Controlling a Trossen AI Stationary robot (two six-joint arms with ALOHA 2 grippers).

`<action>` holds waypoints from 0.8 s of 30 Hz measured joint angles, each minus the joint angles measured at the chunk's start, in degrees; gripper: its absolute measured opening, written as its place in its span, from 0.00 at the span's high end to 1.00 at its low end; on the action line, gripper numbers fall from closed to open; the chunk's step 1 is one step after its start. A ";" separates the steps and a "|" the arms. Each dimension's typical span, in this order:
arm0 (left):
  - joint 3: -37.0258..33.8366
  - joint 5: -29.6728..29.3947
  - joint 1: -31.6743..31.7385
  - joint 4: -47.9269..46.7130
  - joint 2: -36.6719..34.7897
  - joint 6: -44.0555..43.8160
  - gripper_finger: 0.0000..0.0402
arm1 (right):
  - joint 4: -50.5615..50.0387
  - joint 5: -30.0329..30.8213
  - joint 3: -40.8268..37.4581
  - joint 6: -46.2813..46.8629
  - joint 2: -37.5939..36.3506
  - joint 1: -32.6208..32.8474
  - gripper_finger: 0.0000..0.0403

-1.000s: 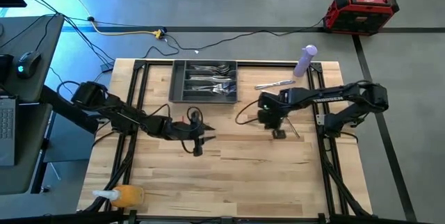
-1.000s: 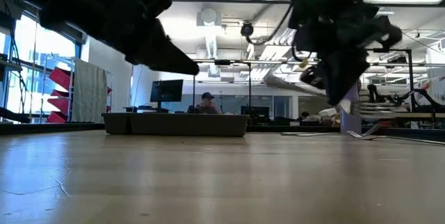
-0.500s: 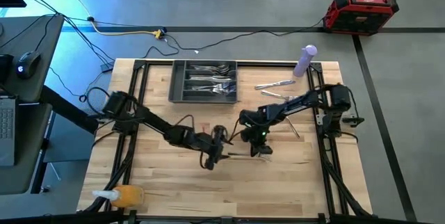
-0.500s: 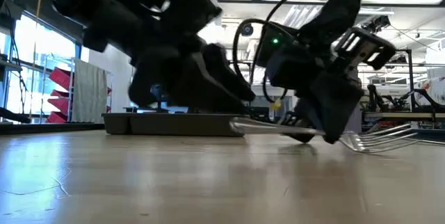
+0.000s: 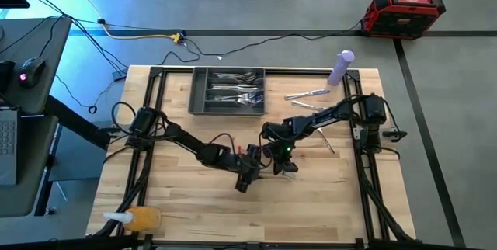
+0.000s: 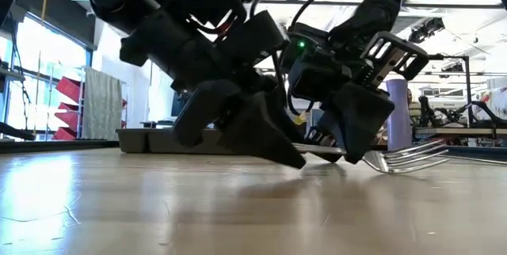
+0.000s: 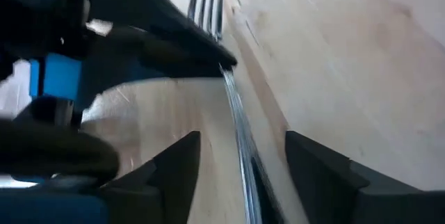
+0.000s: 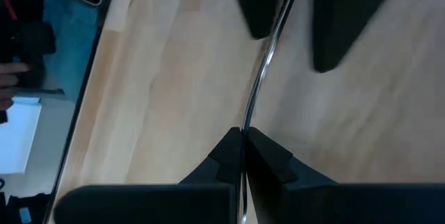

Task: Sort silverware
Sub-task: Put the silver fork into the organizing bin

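Observation:
A silver fork (image 6: pixel 412 157) lies about level just above the table's middle, its tines toward the right edge. My right gripper (image 5: pixel 281 163) is shut on it. My left gripper (image 7: pixel 243 137) is open; its two fingers stand on either side of the fork's handle (image 7: pixel 236 113), apart from it. The dark grey tray (image 5: pixel 198 95) at the far side holds more silverware (image 5: pixel 237 91). Three loose pieces of silverware (image 5: pixel 307 93) lie to its right. My right gripper pinches the fork's handle (image 8: pixel 256 92) between its two shut fingers, close behind the tines. The fingers slant down from the table's right side. The handle runs on past the fingertips toward my left gripper. Whether the tines (image 6: pixel 396 162) touch the wood, I cannot tell.
A purple bottle (image 5: pixel 340 67) stands at the far right corner and an orange spray bottle (image 5: pixel 138 219) lies at the near left corner. The black frame rails (image 5: pixel 151 102) run along both table sides. Bare wood lies near the front edge.
My right gripper has carried the fork toward the table's left and near edge and sunk close to the wood. My left gripper has reached toward the right and down, rolling a little, and its fingers now stand on either side of the fork's handle.

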 joint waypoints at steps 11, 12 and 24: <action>0.81 0.08 0.21 -4.12 0.00 -1.73 0.83 | 1.89 1.45 0.00 3.14 0.00 0.00 1.00; 0.81 -0.67 0.21 -4.45 0.00 -1.75 0.85 | 1.96 1.87 0.00 3.56 0.00 0.00 1.00; 0.88 -1.74 0.29 -7.99 -0.73 -4.77 1.00 | -1.10 1.21 0.40 6.46 -0.93 -1.25 0.86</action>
